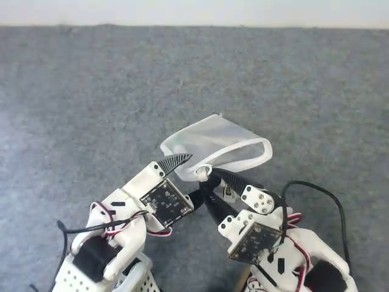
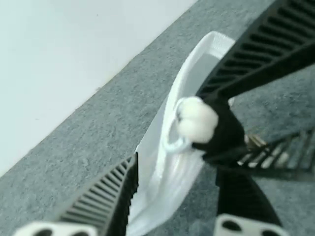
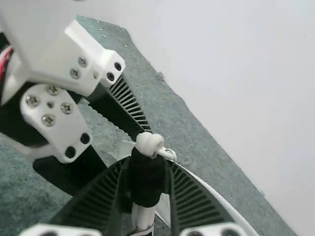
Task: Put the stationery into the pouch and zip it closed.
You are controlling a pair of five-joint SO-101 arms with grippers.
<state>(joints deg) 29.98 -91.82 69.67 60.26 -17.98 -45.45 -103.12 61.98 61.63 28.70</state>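
Right jaws clamped on white-tipped marker (image 3: 146, 179), at pouch (image 1: 213, 140) mouth; left jaws open, pouch edge between

A counter (image 1: 85, 91) covered in grey, carpet-like fabric runs back to a pale wall (image 1: 194, 11) along its far edge. 1 white, see-through pouch (image 1: 209, 140) is held up over the fabric near the middle, mouth open, its thick rim on the right side. A black cable (image 1: 333, 204) loops over the near right corner; whether it touches the fabric cannot be told.

Open carpet (image 1: 91, 91) beyond pouch (image 1: 213, 141), left gripper (image 1: 189, 177), right gripper (image 3: 146, 169) crowding its mouth
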